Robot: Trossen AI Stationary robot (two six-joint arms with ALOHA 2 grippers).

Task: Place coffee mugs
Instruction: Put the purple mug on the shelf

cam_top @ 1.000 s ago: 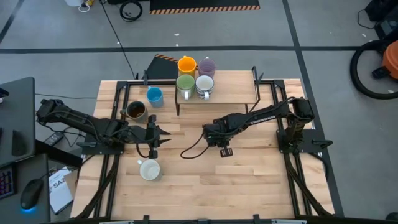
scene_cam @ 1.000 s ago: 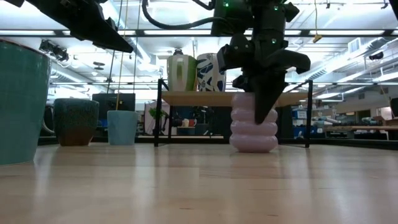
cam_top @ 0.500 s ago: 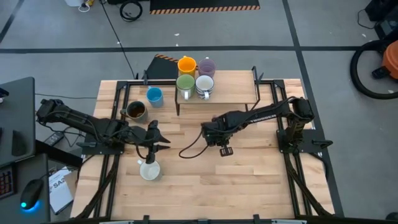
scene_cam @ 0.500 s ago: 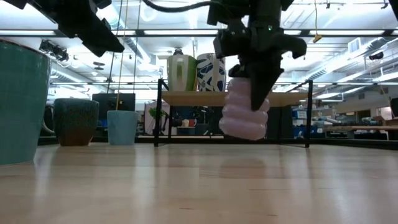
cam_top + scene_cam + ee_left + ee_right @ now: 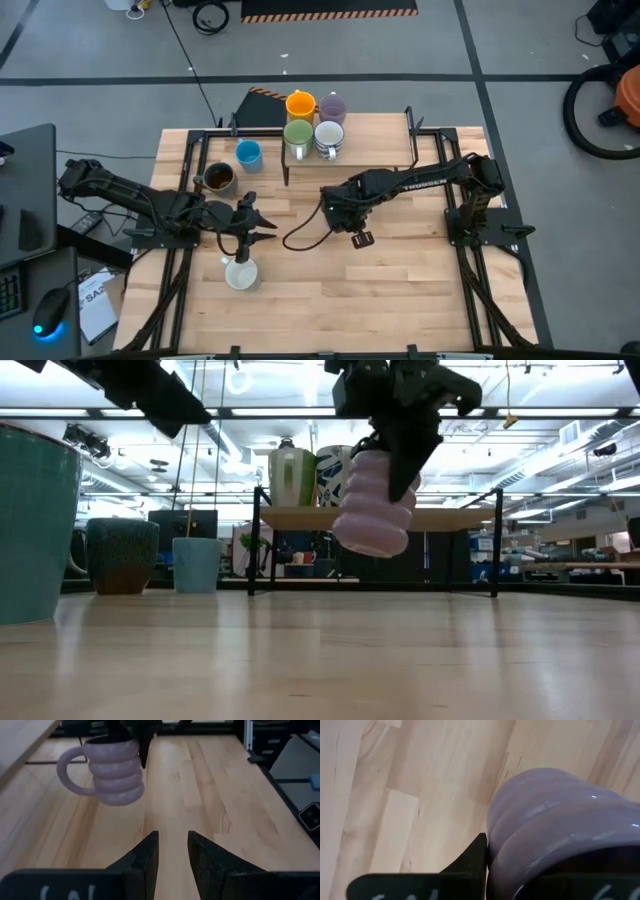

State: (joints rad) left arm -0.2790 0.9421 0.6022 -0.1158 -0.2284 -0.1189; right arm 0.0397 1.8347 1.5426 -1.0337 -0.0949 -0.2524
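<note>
My right gripper [image 5: 338, 212] is shut on a pale purple ribbed mug [image 5: 372, 505] and holds it in the air over the middle of the table; from above the gripper hides the mug. The left wrist view shows this mug [image 5: 112, 775] and its handle [image 5: 67, 767]. My left gripper [image 5: 268, 224] is open and hovers at the table's left, just beyond a mug with a white inside [image 5: 240, 272] that stands on its base. A blue mug [image 5: 248, 154] and a dark mug [image 5: 218, 178] stand on the table at the far left. My right gripper comes from above, pointing down, at the purple mug's rim on the side away from the handle. One finger [image 5: 470, 862] lies on the outside of the wall [image 5: 520, 825]; the other is hidden at the mug's opening. The mug is lifted clear of the table and hangs tilted.
A low shelf [image 5: 370, 135] at the far edge carries orange [image 5: 300, 104], purple [image 5: 332, 107], green [image 5: 297, 133] and white [image 5: 328, 137] mugs at its left end; its right half is bare. A black cable [image 5: 300, 238] loops above the table between the arms.
My right gripper has risen and moved a little toward the table's left, lifting the purple mug off the table; the mug stood upright on its base and now hangs tilted, clear of the wood.
</note>
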